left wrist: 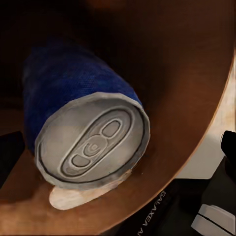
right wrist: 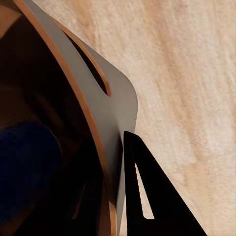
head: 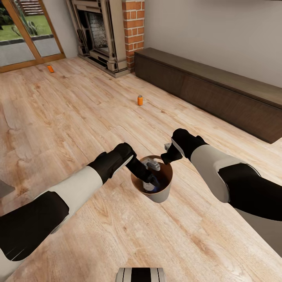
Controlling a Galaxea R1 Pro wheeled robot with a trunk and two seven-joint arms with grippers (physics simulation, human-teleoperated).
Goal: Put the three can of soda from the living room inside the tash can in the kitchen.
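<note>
The right claw (head: 167,153) is clamped on the rim of the trash can (head: 161,192), holding it above the wood floor (head: 58,117). The left claw (head: 150,178) reaches inside, where the blue can (left wrist: 73,98) lies; whether its fingers are apart I cannot tell. Best to release low, then lift straight out. 2 orange cans remain: one (head: 140,100) at 12 o'clock, another (head: 50,69) at 11 o'clock.

We reach both arms forward, elbows bent, forearms converging at centre. Our left gripper (head: 150,178) angles down inside bin (head: 162,194), jaw state hidden. Our right gripper (head: 169,153) sits at bin rim, one finger (right wrist: 147,196) outside wall, wall pinched between its fingers.
</note>
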